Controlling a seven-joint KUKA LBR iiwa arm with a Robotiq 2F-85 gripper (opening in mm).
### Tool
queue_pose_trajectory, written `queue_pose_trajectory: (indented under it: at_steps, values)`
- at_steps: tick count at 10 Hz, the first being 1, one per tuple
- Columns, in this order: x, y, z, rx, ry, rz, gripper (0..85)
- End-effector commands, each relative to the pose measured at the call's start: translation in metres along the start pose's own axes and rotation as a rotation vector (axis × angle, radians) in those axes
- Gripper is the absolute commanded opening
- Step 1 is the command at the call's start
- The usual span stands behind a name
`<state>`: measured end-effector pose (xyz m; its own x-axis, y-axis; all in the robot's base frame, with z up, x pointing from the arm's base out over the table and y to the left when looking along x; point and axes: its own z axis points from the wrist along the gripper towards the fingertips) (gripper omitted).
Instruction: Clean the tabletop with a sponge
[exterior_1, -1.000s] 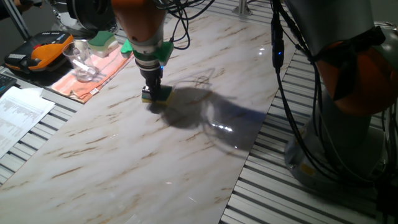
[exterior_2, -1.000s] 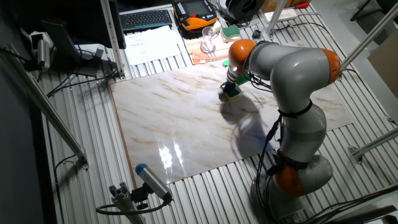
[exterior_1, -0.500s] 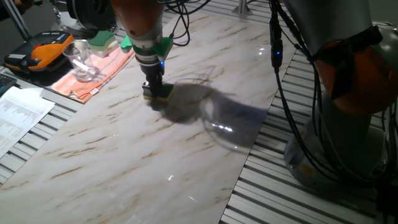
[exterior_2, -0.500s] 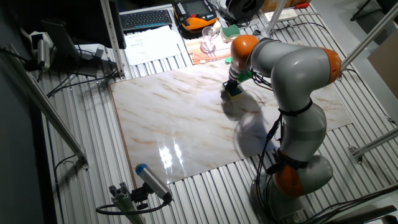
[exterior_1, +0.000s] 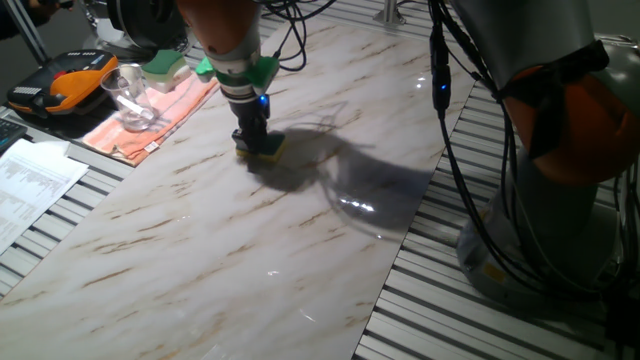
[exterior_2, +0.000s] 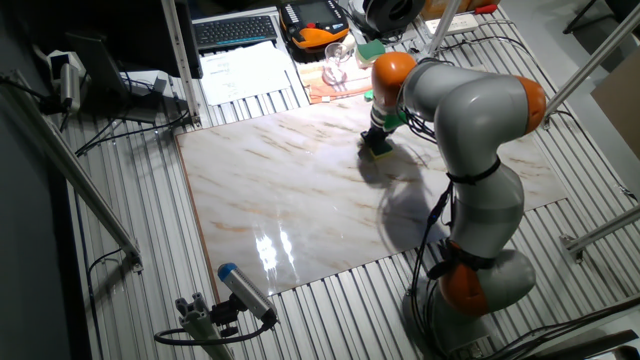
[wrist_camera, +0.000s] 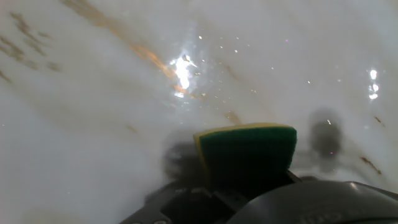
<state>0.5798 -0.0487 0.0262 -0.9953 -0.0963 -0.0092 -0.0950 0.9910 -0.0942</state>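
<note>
Over on the left edge in one fixed view, a glass cup (exterior_1: 128, 96) stands on an orange cloth (exterior_1: 150, 118), with the paler sponge (exterior_1: 165, 64) behind it, all just off the tabletop (exterior_1: 230, 250). Moving right, the gripper (exterior_1: 254, 140) is clamped on the sponge (exterior_1: 263, 147), pressing it flat on the slab's far-left portion, near that cloth. The risk: a stroke drifting leftward could ride off the slab's edge onto the slatted desk (exterior_1: 480, 325) and snag the cloth or tip the cup. The hand view is hazy, so grip depth is hard to judge; a shallow pinch might let the sponge (wrist_camera: 247, 152) twist out under friction
</note>
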Motion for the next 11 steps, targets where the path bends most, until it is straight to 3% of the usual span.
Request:
queue_pose_trajectory:
  at_steps: [1, 7, 11]
  values:
    - [0.003, -0.004, 0.001, -0.001, 0.007, 0.011, 0.0]
    - [0.017, -0.022, 0.002, 0.006, -0.009, 0.042, 0.0]
    - [0.03, -0.032, 0.0, -0.014, -0.02, 0.033, 0.0]
